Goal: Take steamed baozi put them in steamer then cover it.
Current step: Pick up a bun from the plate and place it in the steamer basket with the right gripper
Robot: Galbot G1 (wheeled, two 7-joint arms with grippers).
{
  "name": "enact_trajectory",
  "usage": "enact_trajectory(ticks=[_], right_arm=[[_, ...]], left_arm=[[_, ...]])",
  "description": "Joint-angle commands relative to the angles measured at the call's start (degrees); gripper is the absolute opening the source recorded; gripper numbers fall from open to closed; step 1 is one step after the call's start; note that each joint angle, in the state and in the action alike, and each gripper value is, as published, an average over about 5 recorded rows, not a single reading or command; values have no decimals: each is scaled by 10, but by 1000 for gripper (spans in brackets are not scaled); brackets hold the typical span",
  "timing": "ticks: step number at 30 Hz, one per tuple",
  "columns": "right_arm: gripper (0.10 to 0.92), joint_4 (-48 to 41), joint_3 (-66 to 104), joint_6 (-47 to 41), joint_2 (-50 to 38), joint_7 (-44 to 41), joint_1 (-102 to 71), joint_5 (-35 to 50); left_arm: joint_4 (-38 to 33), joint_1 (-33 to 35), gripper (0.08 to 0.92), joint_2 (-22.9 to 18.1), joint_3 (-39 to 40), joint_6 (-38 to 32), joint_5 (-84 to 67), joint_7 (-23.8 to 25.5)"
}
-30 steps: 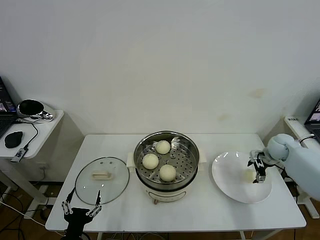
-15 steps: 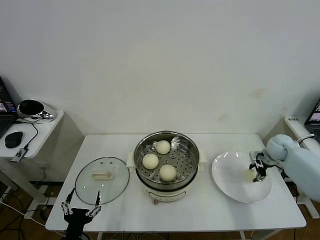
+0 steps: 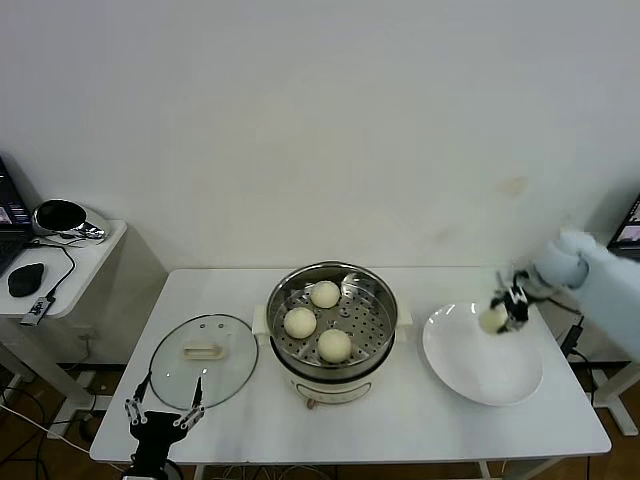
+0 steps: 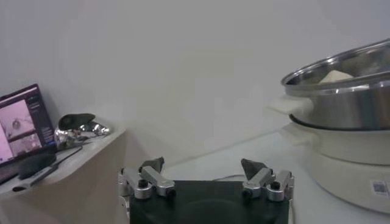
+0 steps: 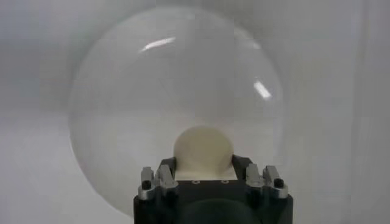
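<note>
You have four steamed baozi in all: three sit on the perforated tray inside the steamer (image 3: 332,325), and the fourth baozi (image 3: 492,318) is up in the air in the right gripper. Starting at the left of the white table (image 3: 400,425), your left gripper (image 3: 164,414) hangs just off the front edge near the front-left corner, its jaws spread wide and empty; the left wrist view shows both fingers (image 4: 151,176) apart with nothing between them and the steamer's shiny wall rising beyond. Just behind that gripper, the one cover (image 3: 204,347) lies flat on the left part of the table, handle up, close beside the steamer but apart from it. The single steamer stands at the middle of the table on its white base, uncovered, with the three baozi (image 3: 300,322) grouped toward its left and front. To the right, one white plate (image 3: 482,355) rests near the right edge with nothing lying on it. Your right arm reaches in from the right edge, wrist bent downward, and the right gripper (image 3: 508,308) holds above the plate's back rim, lifted clear of it. Its jaws are clenched on the fourth baozi, which the right wrist view shows wedged between both fingers (image 5: 165,173) with the plate below.
</note>
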Motion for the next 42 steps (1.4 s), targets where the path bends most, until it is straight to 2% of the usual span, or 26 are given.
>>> enact_trajectory(ticks=[1, 10, 14, 20, 31, 42], right_arm=[[585, 121, -249, -114, 59, 34, 327, 216], [585, 118, -273, -202, 196, 116, 313, 353], [585, 95, -269, -226, 242, 140, 270, 372], [585, 50, -261, -236, 284, 142, 212, 348], [591, 16, -256, -224, 293, 131, 144, 275], [594, 23, -255, -224, 283, 120, 142, 256]], left_arm=[[1, -8, 823, 3, 1, 1, -4, 0], [6, -19, 823, 3, -2, 2, -10, 0], [7, -19, 823, 1, -4, 1, -10, -1], [0, -15, 823, -2, -10, 1, -13, 0], [-5, -12, 823, -3, -15, 0, -14, -1], [-8, -10, 823, -3, -17, 1, -14, 0]])
